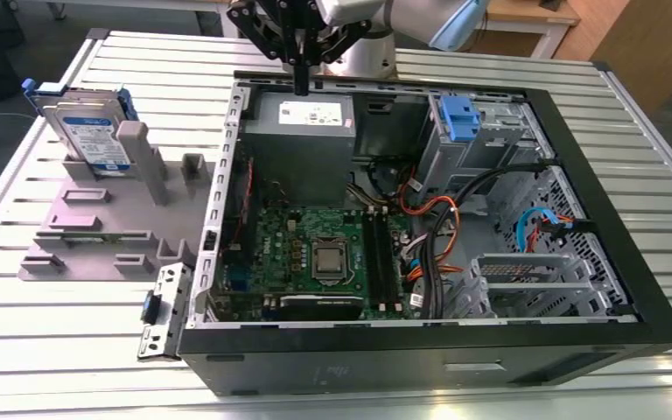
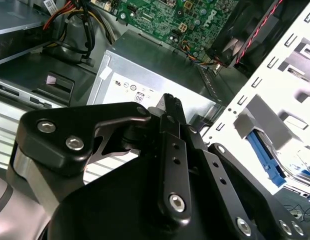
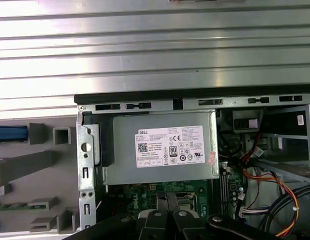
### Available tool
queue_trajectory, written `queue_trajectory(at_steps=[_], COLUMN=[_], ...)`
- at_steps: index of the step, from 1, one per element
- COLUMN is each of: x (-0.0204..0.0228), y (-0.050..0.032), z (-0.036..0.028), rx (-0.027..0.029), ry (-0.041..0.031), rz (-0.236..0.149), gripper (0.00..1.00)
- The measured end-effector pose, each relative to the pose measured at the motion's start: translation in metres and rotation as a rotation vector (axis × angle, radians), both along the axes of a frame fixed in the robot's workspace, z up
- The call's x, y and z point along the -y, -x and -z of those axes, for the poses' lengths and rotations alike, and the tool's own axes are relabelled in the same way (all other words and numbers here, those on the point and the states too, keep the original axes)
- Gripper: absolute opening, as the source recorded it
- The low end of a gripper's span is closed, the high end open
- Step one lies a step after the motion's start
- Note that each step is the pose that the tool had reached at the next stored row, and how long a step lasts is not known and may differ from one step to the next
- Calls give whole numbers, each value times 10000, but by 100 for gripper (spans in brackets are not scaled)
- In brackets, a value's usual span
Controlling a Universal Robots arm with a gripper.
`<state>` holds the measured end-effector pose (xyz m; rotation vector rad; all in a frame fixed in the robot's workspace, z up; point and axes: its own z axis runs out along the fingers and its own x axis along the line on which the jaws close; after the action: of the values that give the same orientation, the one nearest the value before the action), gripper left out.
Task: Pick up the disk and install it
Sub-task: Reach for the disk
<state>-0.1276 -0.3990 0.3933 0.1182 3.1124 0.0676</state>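
Observation:
The disk [image 1: 88, 131] stands upright in a grey fixture [image 1: 102, 223] on the exterior view's left, beside the open computer case [image 1: 430, 341]. It is silver-grey with a white-and-blue label and a blue frame. A blue strip of that frame [image 3: 10, 134] shows in the first wrist view. My gripper [image 1: 301, 86] hangs over the case's far edge, above the grey power-supply box [image 1: 301, 118], well to the right of the disk. Its fingers [image 2: 171, 107] are pressed together with nothing between them.
Inside the case lie the green motherboard [image 1: 312, 249], bundled cables [image 1: 436, 219] and a metal drive bay with a small blue latch [image 1: 458, 118]. The power-supply box [image 3: 162, 147] sits in the case corner. A ribbed metal table [image 1: 56, 332] carries everything.

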Motion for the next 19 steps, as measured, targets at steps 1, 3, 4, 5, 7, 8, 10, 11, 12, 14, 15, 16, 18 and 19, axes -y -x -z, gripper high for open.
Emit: queue_trajectory(at_steps=[1,3,4,5,7,8,10,11,12,14,15,16,18,19], x=[0,0,0,0,0,0,0,0,0,-1,-1,-1,-1,-1], y=[6,24,35,50,84,98,122,134,147,172,185,199,224,235], z=[0,0,0,0,1,2,5,7,8,13,16,18,25,28], rx=[0,-1,-1,-1,0,0,0,0,-1,0,-1,-2,-4,-6], ry=[-1,1,1,0,0,0,-1,-1,0,-1,-1,0,-1,-1], rz=[0,-2,-2,-2,-1,-1,-2,0,-2,-2,-2,-2,-1,-1], gripper=[11,11,11,11,11,11,11,11,11,11,11,11,11,11])
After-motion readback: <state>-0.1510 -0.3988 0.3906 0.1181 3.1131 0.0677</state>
